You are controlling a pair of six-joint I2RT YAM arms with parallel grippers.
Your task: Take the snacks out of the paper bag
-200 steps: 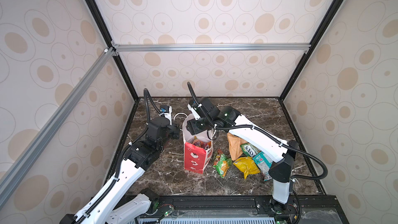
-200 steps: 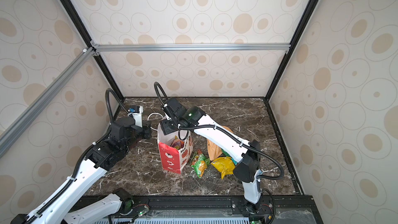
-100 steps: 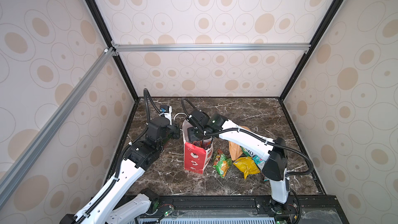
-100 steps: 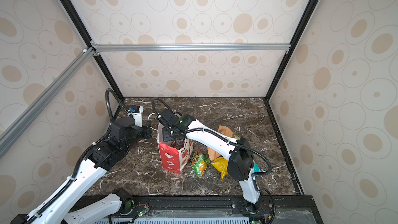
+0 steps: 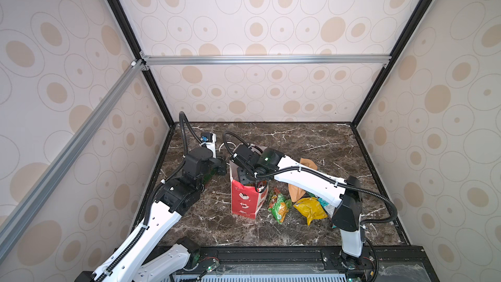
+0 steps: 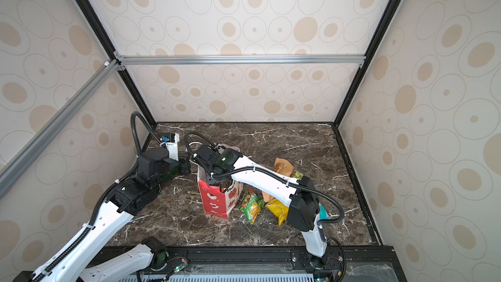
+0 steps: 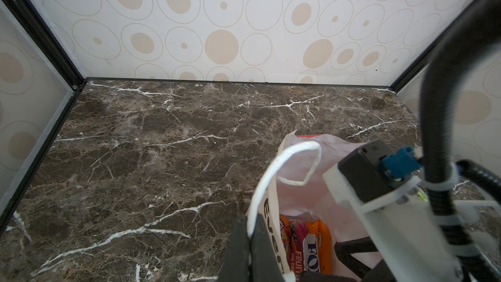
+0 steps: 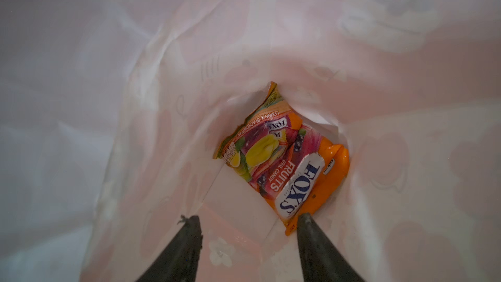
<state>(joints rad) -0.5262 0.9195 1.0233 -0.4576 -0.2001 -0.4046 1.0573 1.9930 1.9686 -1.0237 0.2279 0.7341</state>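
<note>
The red paper bag [image 5: 245, 202] stands upright on the marble tabletop [image 5: 298, 139] with one snack left in the bottom, an orange FOX'S packet [image 8: 284, 164] lying flat. Just beside the bag on the right arm's side sit the green-and-red packet [image 5: 279, 207] and the yellow packet [image 5: 310, 208]. A teal packet [image 6: 322, 212] is mostly under the arm, and the tan kraft pouch [image 6: 283, 168] is further back. The right gripper [image 8: 247, 217] is down inside the bag, jaws apart and holding nothing. One fingertip [image 8: 306, 221] is right at the orange packet's end, can't tell if it touches. The left gripper [image 7: 250, 222] is pinched shut on the bag's white cord handle [image 7: 287, 155]. A second ago the right gripper was up over the bag's mouth; the left one hasn't budged.
</note>
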